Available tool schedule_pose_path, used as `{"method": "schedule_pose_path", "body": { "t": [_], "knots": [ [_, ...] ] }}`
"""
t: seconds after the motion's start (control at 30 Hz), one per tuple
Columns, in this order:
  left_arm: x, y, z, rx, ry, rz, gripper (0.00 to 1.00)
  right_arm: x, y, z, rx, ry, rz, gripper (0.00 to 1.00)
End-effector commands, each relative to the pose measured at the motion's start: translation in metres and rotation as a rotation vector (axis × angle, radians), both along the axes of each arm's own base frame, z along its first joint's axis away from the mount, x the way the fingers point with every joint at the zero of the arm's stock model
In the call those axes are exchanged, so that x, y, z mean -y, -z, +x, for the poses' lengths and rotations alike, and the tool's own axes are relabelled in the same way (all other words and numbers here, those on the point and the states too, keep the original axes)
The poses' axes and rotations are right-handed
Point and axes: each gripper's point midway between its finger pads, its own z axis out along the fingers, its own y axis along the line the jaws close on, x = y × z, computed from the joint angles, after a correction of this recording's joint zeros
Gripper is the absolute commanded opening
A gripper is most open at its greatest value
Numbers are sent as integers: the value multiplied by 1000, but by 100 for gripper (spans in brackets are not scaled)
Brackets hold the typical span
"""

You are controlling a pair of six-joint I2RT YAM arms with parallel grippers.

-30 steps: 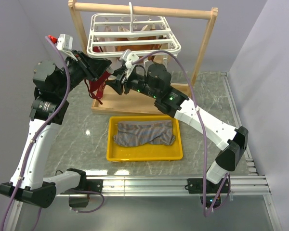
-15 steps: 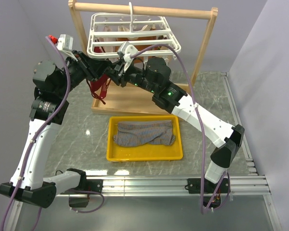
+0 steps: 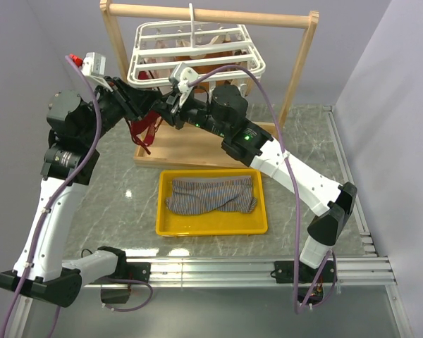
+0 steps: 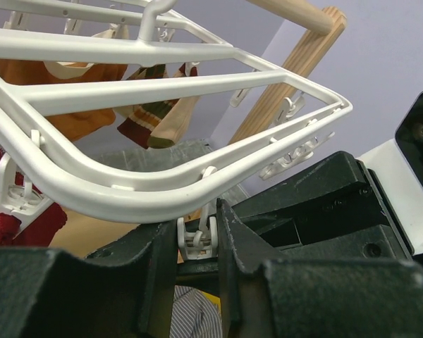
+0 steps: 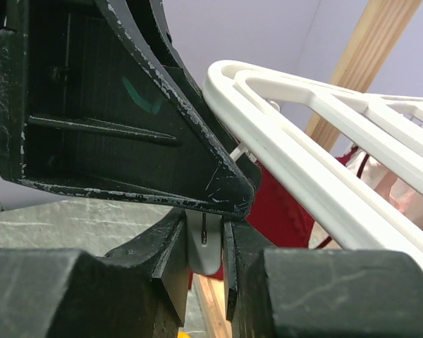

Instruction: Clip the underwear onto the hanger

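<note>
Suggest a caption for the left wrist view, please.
Left claw pinching a white clip hanging from the hanger rim.

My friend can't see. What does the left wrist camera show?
The left gripper pinches a small white clip hanging from the rim of the white hanger. Behind it dangle orange-brown clothes, and dark red underwear hangs at the left.

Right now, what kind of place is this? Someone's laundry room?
Probably a robot practice bench, not a home: two robot arms bolted to a table, plain walls around, with a hanger on a wooden stand and underwear in a yellow tray.
</note>
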Motion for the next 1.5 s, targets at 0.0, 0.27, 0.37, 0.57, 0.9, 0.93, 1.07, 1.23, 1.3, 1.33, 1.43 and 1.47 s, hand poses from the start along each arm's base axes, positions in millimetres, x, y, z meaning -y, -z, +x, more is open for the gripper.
{"method": "schedule_pose_path", "body": {
  "t": [0.0,0.27,0.37,0.57,0.9,0.93,1.07,1.23,1.3,1.33,1.43,1.47],
  "knots": [
    [-9,-18,-12,54,-32,-2,30,10,-21,4,16,40,51,0],
    [-9,-19,-9,43,-28,-18,40,12,-17,3,14,41,41,0],
    [-10,-19,-9,41,-30,-26,40,12,-16,3,14,41,41,0],
    [-9,-18,-9,48,-22,-29,31,10,-15,1,16,27,39,0],
    [-5,-13,-4,38,2,-18,0,17,-10,-4,6,31,31,51],
    [-5,-13,-4,39,0,-17,0,20,-6,-5,2,36,26,55],
    [-6,-11,-4,40,0,-10,0,31,10,-18,-17,5,-5,59],
    [-5,-7,-2,37,-2,1,0,39,72,-49,-119,-120,-144,57],
    [-5,-7,-2,42,0,-1,0,41,98,-64,-169,-188,-194,57],
    [-5,-8,-2,40,4,-5,0,44,126,-71,-222,-208,-240,57],
    [-4,-9,-2,42,9,-9,0,47,176,-77,-298,-221,-318,57],
    [-3,-8,-2,40,11,-9,0,48,187,-74,-313,-207,-333,57]
  ]
}}
